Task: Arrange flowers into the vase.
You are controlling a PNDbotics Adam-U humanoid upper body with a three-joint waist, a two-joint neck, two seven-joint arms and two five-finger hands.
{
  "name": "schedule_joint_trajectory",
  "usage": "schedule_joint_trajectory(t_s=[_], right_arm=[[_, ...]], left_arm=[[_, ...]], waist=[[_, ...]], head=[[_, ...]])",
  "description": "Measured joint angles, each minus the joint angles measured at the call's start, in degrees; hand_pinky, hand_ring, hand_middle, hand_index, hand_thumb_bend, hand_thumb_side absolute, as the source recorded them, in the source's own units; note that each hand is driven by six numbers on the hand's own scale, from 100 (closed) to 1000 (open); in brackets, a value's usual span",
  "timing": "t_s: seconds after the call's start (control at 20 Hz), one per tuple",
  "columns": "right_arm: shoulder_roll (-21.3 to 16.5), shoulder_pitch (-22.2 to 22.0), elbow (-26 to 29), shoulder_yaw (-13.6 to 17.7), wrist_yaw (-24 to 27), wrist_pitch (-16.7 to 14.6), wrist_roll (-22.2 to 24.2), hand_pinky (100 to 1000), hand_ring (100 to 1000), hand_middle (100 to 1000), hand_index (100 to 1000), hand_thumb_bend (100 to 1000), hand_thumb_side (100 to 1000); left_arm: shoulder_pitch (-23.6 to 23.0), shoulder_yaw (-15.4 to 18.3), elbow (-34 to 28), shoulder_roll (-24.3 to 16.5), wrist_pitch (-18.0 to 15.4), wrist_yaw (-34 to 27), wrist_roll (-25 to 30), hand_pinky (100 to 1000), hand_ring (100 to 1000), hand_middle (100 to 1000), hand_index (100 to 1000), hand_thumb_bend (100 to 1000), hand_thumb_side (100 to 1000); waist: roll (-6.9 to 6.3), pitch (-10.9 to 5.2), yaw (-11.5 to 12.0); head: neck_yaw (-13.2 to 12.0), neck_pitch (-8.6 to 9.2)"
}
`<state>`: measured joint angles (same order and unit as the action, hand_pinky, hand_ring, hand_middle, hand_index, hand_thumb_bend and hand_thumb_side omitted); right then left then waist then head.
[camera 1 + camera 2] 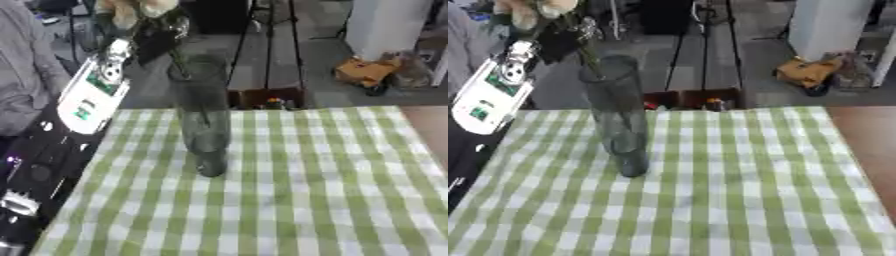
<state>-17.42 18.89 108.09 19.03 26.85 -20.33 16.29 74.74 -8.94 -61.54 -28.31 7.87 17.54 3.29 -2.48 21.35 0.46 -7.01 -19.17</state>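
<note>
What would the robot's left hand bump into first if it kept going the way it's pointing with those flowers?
Probably the vase. The left hand is curled on the flowers just above and to the left of the vase's open rim, stem angled down toward it. Depth is hard to judge, so it might meet the rim rather than the opening.

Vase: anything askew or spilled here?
No spill shows. The vase looks tilted, top leaning left, but the whole table lies askew too. The left hand holds pale flowers just above its rim.

The vase (202, 117) looks like clear, smoky glass, smooth and faintly glossy; under it lies matt green-and-white checked cloth (306, 190) (woven, by its look), and the left arm's forearm shell (92, 102) is glossy white plastic
</note>
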Motion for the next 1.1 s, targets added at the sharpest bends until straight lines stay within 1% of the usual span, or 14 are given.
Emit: schedule_joint_trajectory(t_s=[0.05, 0.3, 0.45, 0.6, 0.8, 0.9, 1.1], right_arm=[[0.00, -0.18, 0.02, 0.00, -0.01, 0.09, -0.09, 651, 665, 561, 813, 100, 1000], [0.04, -0.32, 0.32, -0.01, -0.07, 0.41, -0.39, 650, 665, 561, 813, 100, 1000], [0.07, -0.49, 0.35, -0.01, -0.09, 0.56, -0.54, 649, 664, 561, 812, 100, 1000], [0.10, -0.50, 0.42, -0.01, -0.10, 0.71, -0.69, 649, 664, 560, 812, 100, 1000], [0.27, -0.60, 0.69, -0.02, -0.18, 0.89, -0.87, 649, 664, 560, 812, 100, 1000], [0.51, -0.71, 0.71, -0.02, -0.20, 0.97, -0.96, 648, 663, 558, 812, 100, 1000], [0.53, -0.71, 0.84, -0.02, -0.23, 1.10, -1.14, 648, 663, 555, 812, 100, 1000]], left_arm=[[-0.01, -0.01, 0.02, -0.10, 0.12, -0.12, 0.91, 179, 578, 569, 661, 100, 711], [-0.04, 0.00, 0.02, -0.80, 0.77, -0.44, 4.07, 182, 580, 573, 668, 100, 731], [-0.15, 0.00, 0.04, -0.91, 1.21, -0.67, 4.97, 205, 597, 594, 711, 100, 768], [-0.34, -0.04, 0.49, -0.93, 1.60, -0.77, 6.94, 251, 627, 627, 769, 100, 795], [-0.60, -0.06, 0.98, -0.98, 2.11, -0.81, 10.98, 275, 647, 649, 795, 100, 823], [-0.68, -0.03, 1.06, -1.00, 2.38, -0.81, 12.26, 284, 657, 662, 806, 100, 853], [-1.13, -0.03, 1.10, -1.01, 2.90, -0.92, 14.01, 333, 698, 714, 859, 100, 853]], waist=[[-0.06, -0.12, 0.04], [-0.21, -0.47, 0.33], [-0.22, -0.57, 0.27], [-0.22, -0.81, 0.26], [-0.23, -0.91, 0.39], [-0.23, -0.93, 0.40], [-0.22, -1.25, 0.44]], head=[[0.02, -0.09], [0.07, -0.49], [0.07, -0.51], [0.07, -0.62], [0.10, -0.93], [0.12, -0.95], [0.18, -0.96]])
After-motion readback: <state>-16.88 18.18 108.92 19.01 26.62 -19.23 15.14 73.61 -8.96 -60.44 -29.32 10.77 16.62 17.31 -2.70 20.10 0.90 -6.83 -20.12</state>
